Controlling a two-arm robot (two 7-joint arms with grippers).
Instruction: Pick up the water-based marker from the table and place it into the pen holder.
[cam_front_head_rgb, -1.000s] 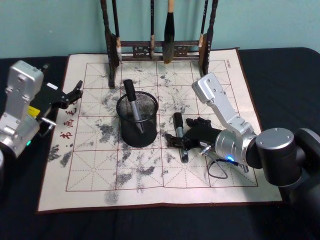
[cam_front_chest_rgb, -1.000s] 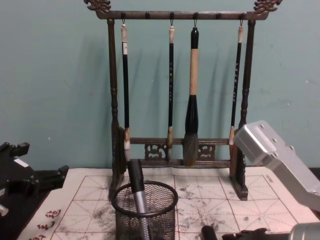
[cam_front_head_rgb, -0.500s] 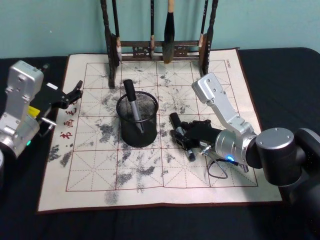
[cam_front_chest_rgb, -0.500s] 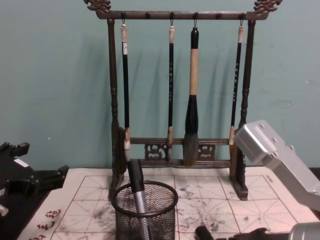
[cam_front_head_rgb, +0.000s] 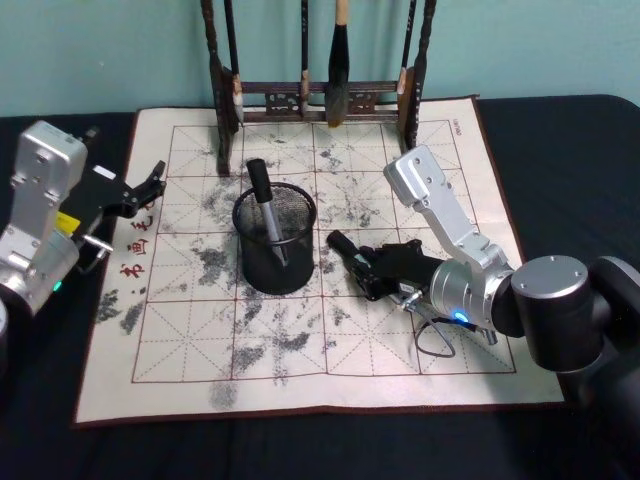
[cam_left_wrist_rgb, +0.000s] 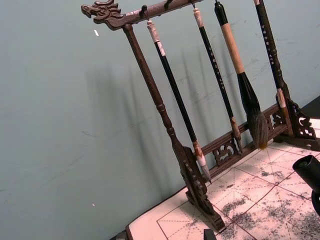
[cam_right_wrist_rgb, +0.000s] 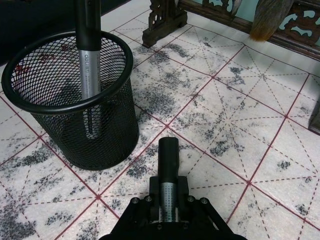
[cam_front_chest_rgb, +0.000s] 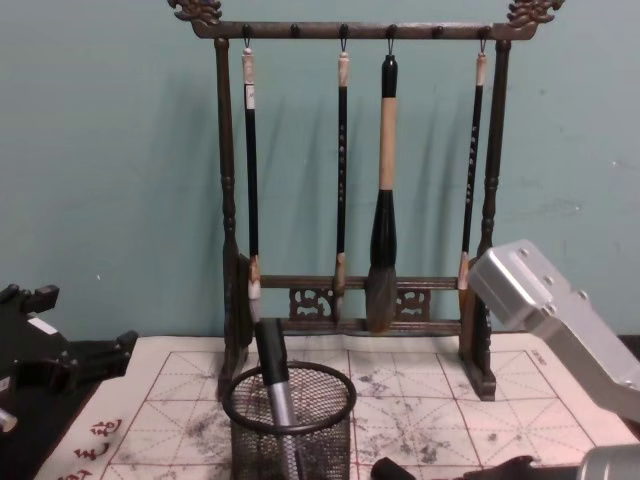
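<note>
Where the head view looks down on the table (cam_front_head_rgb: 560, 130), the right hand (cam_front_head_rgb: 372, 272) pinches one marker (cam_front_head_rgb: 342, 245) just beside the single pen holder (cam_front_head_rgb: 250, 266), which holds a second marker (cam_front_head_rgb: 259, 182), while the left hand (cam_front_head_rgb: 154, 183) sits spread and empty at the left edge of the mat (cam_front_head_rgb: 190, 350). Seen from the right wrist, the pinched marker's cap points past the holder; the chest view shows four brushes (cam_front_chest_rgb: 386, 150) hanging on one rack (cam_front_chest_rgb: 226, 150).

Calligraphy desk, brush rack (cam_front_chest_rgb: 300, 282), felt mat (cam_front_head_rgb: 330, 350)
</note>
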